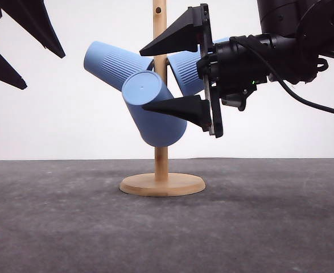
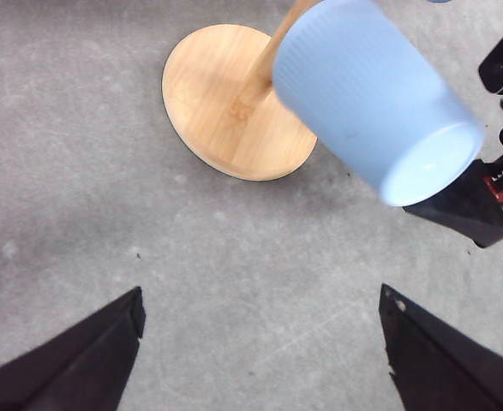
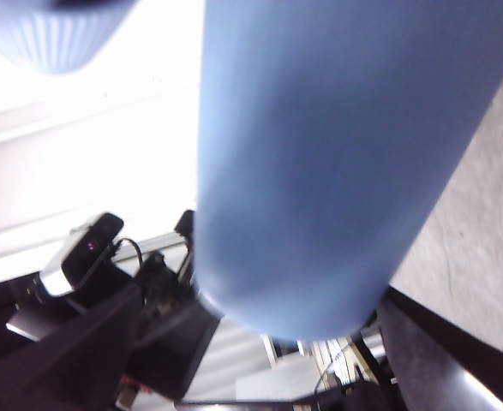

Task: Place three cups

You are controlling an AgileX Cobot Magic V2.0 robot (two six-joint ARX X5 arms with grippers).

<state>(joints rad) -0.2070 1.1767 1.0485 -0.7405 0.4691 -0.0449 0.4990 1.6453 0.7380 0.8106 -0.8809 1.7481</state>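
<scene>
Three light-blue ribbed cups hang on the wooden peg stand (image 1: 161, 165): one pointing left (image 1: 112, 62), one toward the front (image 1: 152, 114), one on the right (image 1: 184, 71) partly hidden by my right arm. My right gripper (image 1: 143, 79) is open, its fingers above and below the front cup (image 3: 337, 154), which looks slightly blurred at its lower end. Another cup (image 3: 54, 34) shows past it. My left gripper (image 1: 19, 51) hangs open and empty at the upper left, looking down (image 2: 260, 368) on the front cup (image 2: 371, 94) and the stand's base (image 2: 225, 103).
The stand's round wooden base (image 1: 162, 183) rests on a grey mat (image 1: 70, 227) that runs to the front. A white wall stands behind. One finger of the right gripper (image 2: 465, 205) sits just under the front cup's flat bottom.
</scene>
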